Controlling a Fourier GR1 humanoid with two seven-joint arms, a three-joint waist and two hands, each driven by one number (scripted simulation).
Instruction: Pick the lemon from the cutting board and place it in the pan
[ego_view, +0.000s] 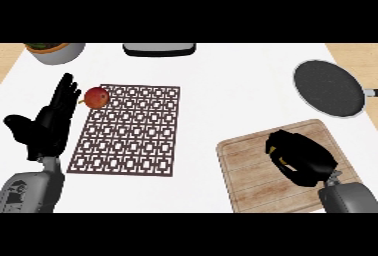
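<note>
Right hand (301, 156) curled over cutting board (244, 160), yellow lemon (282, 160) peeking under fingers, pan (330, 89) well apart; left hand (46, 125) open, resting.

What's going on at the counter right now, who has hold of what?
The right robot hand is curled over the cutting board, with a bit of yellow showing between its fingers, apparently the lemon. The pan sits further back on the right with nothing in it. The left robot hand rests open at the left, beside a patterned mat with a red fruit on its far corner.
</note>
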